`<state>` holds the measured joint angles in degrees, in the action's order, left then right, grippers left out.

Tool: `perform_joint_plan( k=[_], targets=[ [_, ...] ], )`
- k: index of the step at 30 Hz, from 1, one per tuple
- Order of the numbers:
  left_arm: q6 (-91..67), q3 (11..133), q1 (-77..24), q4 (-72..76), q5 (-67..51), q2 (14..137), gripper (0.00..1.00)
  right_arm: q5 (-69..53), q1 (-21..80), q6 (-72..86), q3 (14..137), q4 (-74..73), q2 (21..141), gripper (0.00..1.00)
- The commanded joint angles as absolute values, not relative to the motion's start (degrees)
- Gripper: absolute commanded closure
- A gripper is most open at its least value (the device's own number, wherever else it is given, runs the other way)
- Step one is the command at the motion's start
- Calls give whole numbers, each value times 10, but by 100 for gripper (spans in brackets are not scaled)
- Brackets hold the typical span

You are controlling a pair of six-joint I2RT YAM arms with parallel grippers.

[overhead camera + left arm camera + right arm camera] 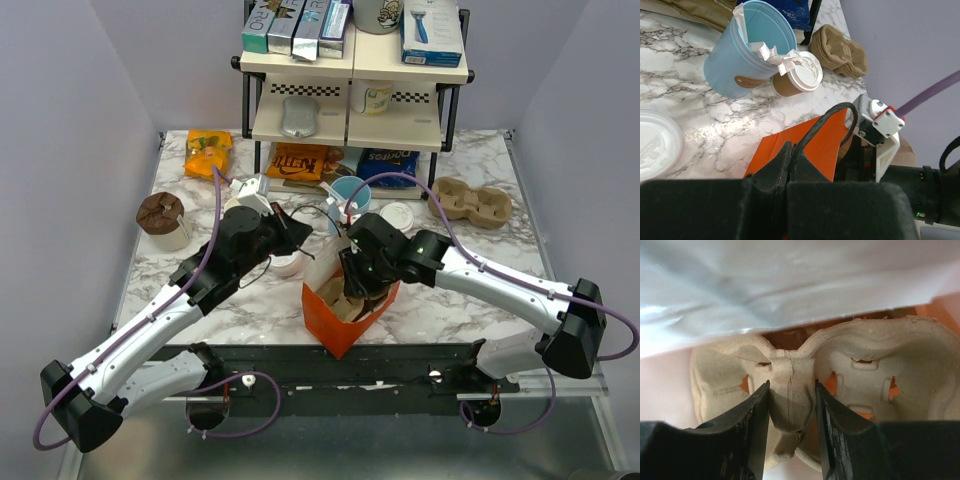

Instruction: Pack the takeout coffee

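Note:
The takeout coffee (397, 216), a small tan cup with a white lid, stands on the marble table right of the taller light-blue cup (348, 200); in the left wrist view the coffee (796, 80) stands beside the blue cup (747, 50). An orange paper bag (340, 315) stands open at the front centre. My left gripper (290, 238) is shut on the bag's black cord handle (812, 131), just left of the bag. My right gripper (355, 285) reaches into the bag and is partly open around the middle ridge of a pulp cup carrier (790, 390) inside it.
A second pulp carrier (470, 200) lies at the right rear. A white-lidded container (285, 262) sits left of the bag. A brown-topped cup (162, 215) stands at the left. Snack bags (300, 160) lie under a black-and-cream shelf rack (350, 100) at the back.

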<state>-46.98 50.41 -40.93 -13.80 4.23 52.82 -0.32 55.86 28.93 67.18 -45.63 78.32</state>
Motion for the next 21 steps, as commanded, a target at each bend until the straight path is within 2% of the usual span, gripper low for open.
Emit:
perform_joint_plan(
  k=[1, 8, 18, 20, 21],
  targets=[
    [-476, 496, -415, -121, 36, 519, 100, 30, 555, 324, 637, -449, 809, 54],
    [-483, 495, -419, -123, 47, 524, 100, 4, 556, 337, 597, -425, 818, 52],
    [-484, 497, -425, -125, 58, 530, 100, -13, 556, 347, 603, -488, 796, 48],
    [-483, 499, -425, -126, 58, 533, 100, -13, 556, 346, 609, -494, 795, 41],
    [-483, 499, -426, -126, 58, 532, 100, -13, 555, 347, 612, -497, 795, 33]
  ],
)
